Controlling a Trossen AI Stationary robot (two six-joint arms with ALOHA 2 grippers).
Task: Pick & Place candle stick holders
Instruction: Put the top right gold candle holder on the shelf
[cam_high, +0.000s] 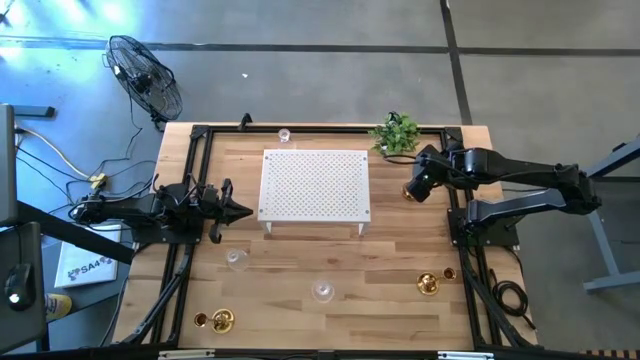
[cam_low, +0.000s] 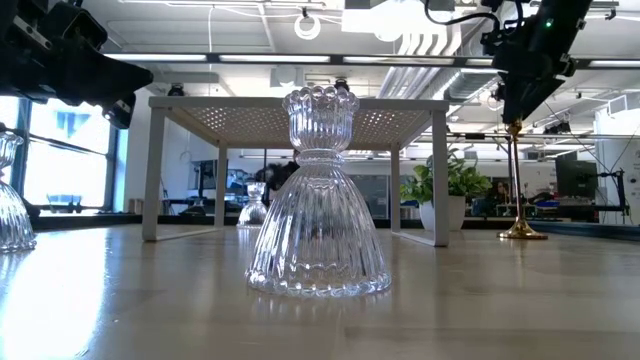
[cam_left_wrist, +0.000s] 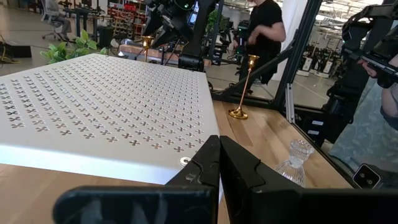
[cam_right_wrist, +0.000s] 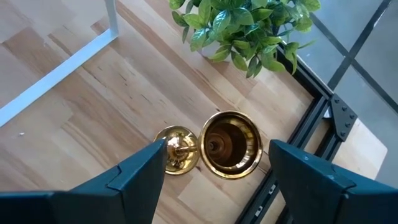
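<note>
A tall gold candle stick holder stands upright on its round base on the wooden table, at the far right beside the plant. It also shows in the high view and the low view. My right gripper is open just above it and points down. Its fingers stand on either side of the holder's top cup with a gap on each side. My left gripper is shut and empty at the left of the white perforated platform.
Clear glass holders stand at near centre, near left and the far edge. Gold holders stand at near right and near left. A green plant is close behind my right gripper. A black frame rail runs beside it.
</note>
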